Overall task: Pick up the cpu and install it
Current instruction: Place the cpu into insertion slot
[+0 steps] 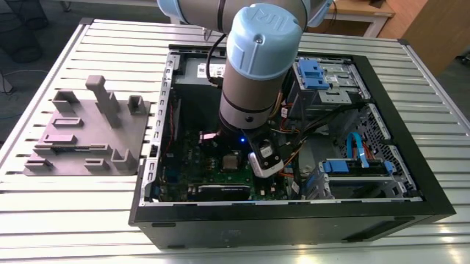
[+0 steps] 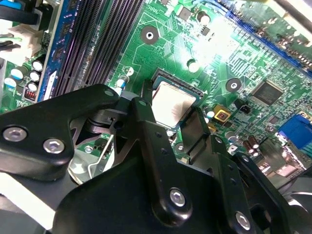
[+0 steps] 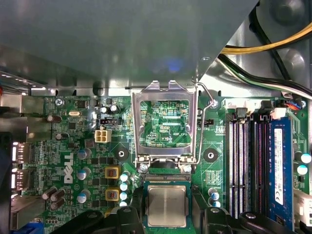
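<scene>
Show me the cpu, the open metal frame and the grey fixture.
cpu (image 3: 166, 205), first wrist view, middle of its silver top.
metal frame (image 3: 161, 95), first wrist view, the bar farthest from the cpu.
grey fixture (image 1: 134, 130), exterior view, its flat base.

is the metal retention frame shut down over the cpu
No, in the first wrist view the metal retention frame is flipped open beside the cpu, whose silver top lies uncovered.

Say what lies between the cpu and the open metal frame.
In the first wrist view: the frame's screwed-down hinge, between the flat square silver cpu and the open silver metal frame.
</scene>
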{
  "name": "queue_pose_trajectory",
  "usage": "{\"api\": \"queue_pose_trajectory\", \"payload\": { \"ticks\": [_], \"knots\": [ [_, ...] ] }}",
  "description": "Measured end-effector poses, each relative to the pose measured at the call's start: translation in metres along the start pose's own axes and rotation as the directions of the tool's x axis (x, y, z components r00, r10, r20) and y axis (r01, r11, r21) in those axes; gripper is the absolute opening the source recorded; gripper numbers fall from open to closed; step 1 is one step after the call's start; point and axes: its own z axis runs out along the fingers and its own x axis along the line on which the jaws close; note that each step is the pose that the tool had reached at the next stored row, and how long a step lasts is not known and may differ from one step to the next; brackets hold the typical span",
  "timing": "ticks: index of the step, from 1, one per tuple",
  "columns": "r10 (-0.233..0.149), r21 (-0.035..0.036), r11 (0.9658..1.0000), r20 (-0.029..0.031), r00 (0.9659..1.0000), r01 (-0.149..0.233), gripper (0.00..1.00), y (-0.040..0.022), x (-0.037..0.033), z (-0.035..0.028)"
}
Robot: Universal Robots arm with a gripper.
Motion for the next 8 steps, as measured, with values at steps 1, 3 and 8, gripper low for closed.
{"api": "queue_pose_trajectory", "payload": {
  "ticks": [1,3,8],
  "knots": [
    [0.0,-0.0001,1.0,0.0,1.0,0.0,0.47,0.0,0.0,0.0],
    [0.0,0.0,1.0,0.0,1.0,0.0,0.47,0.0001,0.0,0.0],
    [0.0,-0.0002,1.0,0.0,1.0,0.0,0.47,0.0001,0.0,0.0]
  ]
}}
